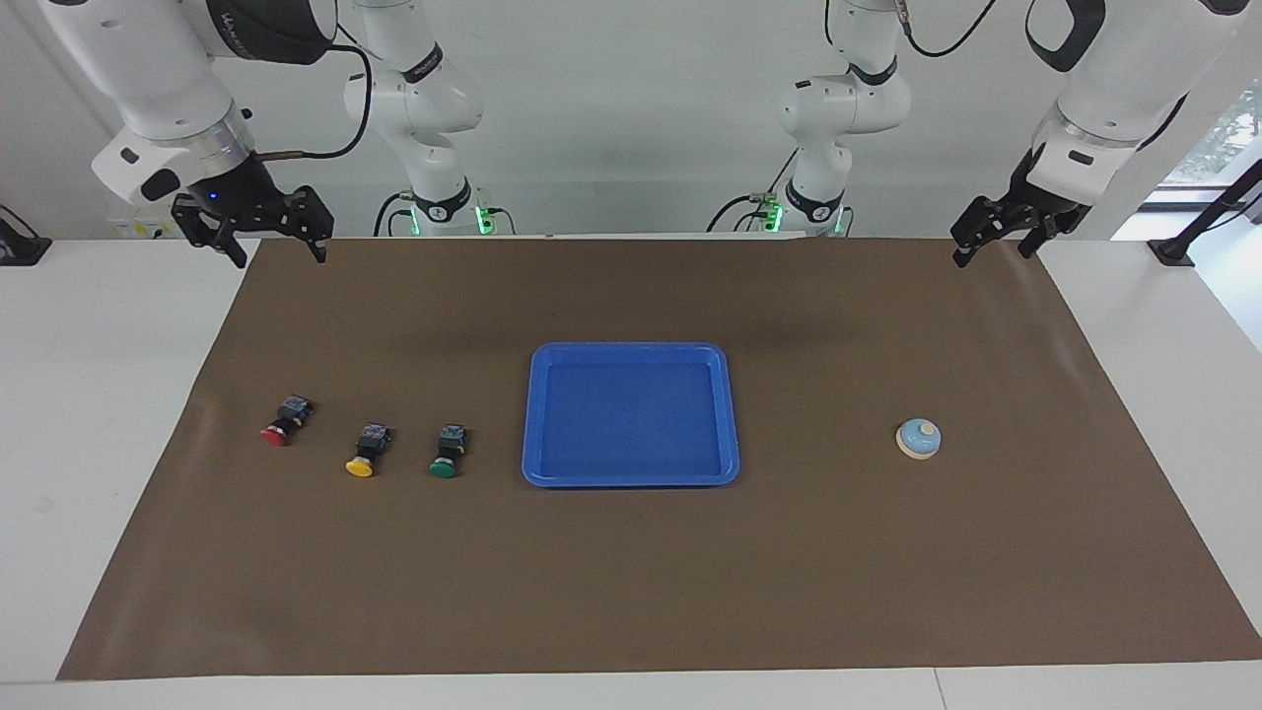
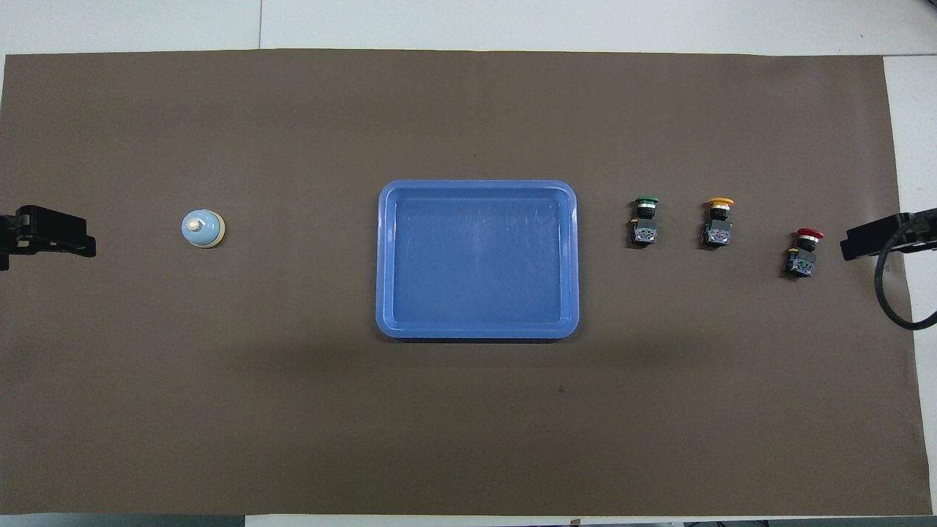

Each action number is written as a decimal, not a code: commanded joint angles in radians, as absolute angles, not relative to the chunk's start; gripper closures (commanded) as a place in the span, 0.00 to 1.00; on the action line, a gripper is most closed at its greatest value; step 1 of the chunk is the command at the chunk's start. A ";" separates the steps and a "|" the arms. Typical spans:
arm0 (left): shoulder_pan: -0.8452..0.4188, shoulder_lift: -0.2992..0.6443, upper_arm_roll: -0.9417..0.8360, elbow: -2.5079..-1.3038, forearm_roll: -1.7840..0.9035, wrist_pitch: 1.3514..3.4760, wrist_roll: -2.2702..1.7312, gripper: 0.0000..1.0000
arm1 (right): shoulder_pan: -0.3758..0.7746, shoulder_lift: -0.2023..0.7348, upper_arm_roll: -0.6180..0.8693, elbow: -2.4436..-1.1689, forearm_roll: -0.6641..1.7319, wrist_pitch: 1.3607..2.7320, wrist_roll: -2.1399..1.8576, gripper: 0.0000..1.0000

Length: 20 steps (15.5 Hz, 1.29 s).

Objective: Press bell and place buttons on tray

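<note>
The blue tray [image 1: 734,414] [image 2: 457,262] lies mid-table with nothing in it. Toward the right arm's end, three buttons lie on their sides in a row: green [image 1: 448,454] [image 2: 645,221] closest to the tray, then yellow [image 1: 367,451] [image 2: 718,222], then red [image 1: 285,421] [image 2: 803,252]. The light-blue bell [image 1: 918,438] [image 2: 202,228] stands toward the left arm's end. My left gripper [image 1: 996,242] hangs open above the middle of the mat's edge at its end. My right gripper [image 1: 279,247] hangs open above the middle of the edge at its own end. Both hold nothing.
A brown mat [image 1: 631,592] [image 2: 468,410] covers most of the white table [image 1: 99,394]. Black clamps [image 1: 1173,251] sit at the table's edge near the arms' bases. A cable [image 2: 889,293] loops from the right arm.
</note>
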<state>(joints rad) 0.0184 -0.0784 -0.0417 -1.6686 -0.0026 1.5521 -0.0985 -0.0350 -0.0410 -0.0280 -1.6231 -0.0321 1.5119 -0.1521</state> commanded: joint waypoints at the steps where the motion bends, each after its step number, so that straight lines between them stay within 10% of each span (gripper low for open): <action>1: 0.009 -0.087 -0.037 -1.677 0.006 1.554 -0.098 0.00 | -0.046 -0.055 -0.018 -1.640 -0.032 1.511 -0.140 0.00; 11: 0.041 -0.085 -0.029 -1.746 0.006 1.664 -0.098 0.06 | -0.046 -0.055 -0.018 -1.640 -0.032 1.511 -0.140 0.00; 18: 0.046 0.144 -0.029 -1.746 0.006 1.897 -0.051 0.93 | -0.046 -0.055 -0.018 -1.640 -0.032 1.511 -0.140 0.00; 20: 0.046 0.176 -0.029 -1.752 0.006 1.920 -0.049 1.00 | -0.046 -0.055 -0.018 -1.640 -0.032 1.511 -0.140 0.00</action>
